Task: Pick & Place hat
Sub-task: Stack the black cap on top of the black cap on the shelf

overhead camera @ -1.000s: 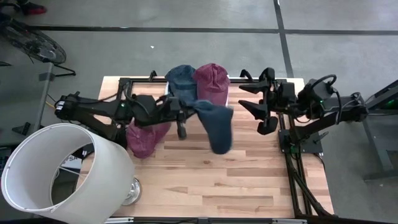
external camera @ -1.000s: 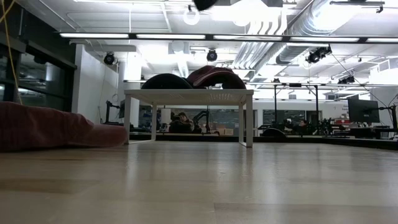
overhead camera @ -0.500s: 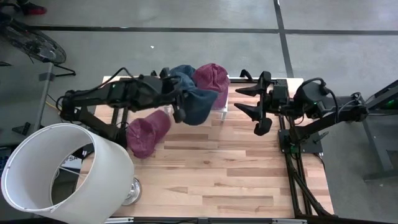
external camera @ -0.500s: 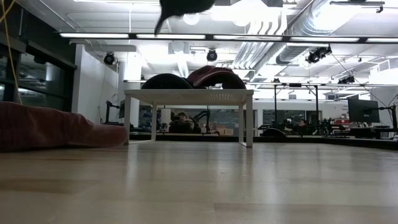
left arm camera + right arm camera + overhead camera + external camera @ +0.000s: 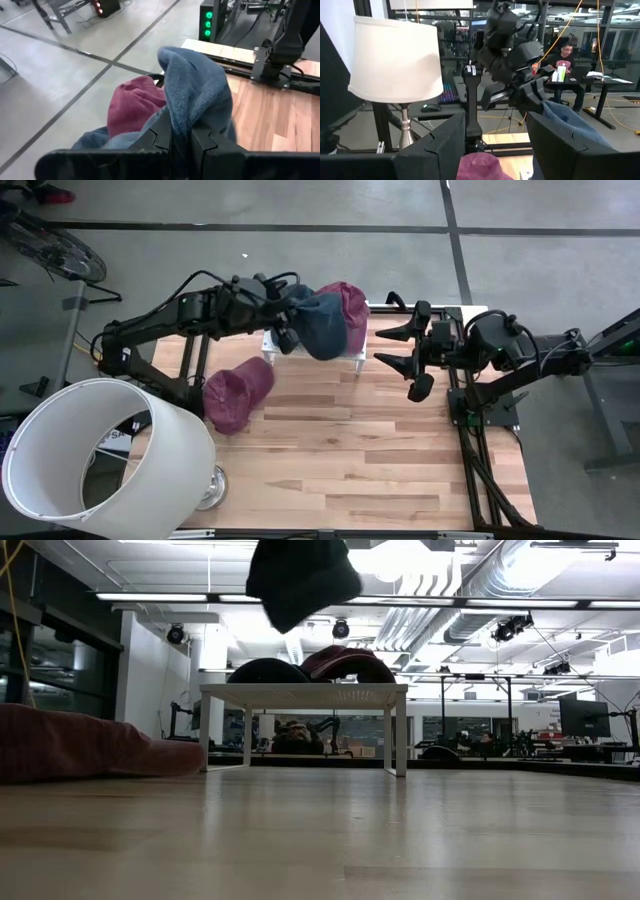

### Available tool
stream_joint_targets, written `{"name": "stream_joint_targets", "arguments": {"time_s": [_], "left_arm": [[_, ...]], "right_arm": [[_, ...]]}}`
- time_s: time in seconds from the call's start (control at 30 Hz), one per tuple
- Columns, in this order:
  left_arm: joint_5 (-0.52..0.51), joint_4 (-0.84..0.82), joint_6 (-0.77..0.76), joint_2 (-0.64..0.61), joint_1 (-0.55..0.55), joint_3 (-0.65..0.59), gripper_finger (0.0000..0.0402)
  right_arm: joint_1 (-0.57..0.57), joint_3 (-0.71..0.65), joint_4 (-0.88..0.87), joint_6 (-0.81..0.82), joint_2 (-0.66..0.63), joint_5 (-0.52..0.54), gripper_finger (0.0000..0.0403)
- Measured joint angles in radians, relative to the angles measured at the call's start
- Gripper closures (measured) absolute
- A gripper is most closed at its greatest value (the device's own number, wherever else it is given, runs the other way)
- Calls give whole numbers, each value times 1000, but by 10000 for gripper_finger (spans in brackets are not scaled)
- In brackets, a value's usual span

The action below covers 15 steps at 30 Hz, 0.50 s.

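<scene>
Hats, small stand and lamp on the table, high view.
The small stand (image 5: 352, 352) is at the upper middle, with two hats (image 5: 345, 310) on it. Another hat (image 5: 322, 328) hangs above the stand's left part, in the left gripper (image 5: 283, 338). A fourth hat (image 5: 235, 392) lies lower left of the stand. The lamp (image 5: 90, 460) fills the lower left corner. The right gripper (image 5: 408, 362) is right of the stand.

My left gripper (image 5: 181, 142) is clamped on the blue hat (image 5: 197, 97), which drapes over my fingers (image 5: 162, 140); maroon hat (image 5: 134, 106) just beyond them.
</scene>
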Motion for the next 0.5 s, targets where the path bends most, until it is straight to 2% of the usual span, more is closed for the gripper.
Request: {"name": "stream_joint_targets", "arguments": {"time_s": [0.23, 0.5], "left_arm": [[22, 1, -12, 0, 62, 0, 386], [134, -37, 15, 0, 182, 0, 386]], "right_arm": [[0, 0, -62, 1, 0, 4, 197], [0, 0, -111, 26, 0, 115, 197]]}}
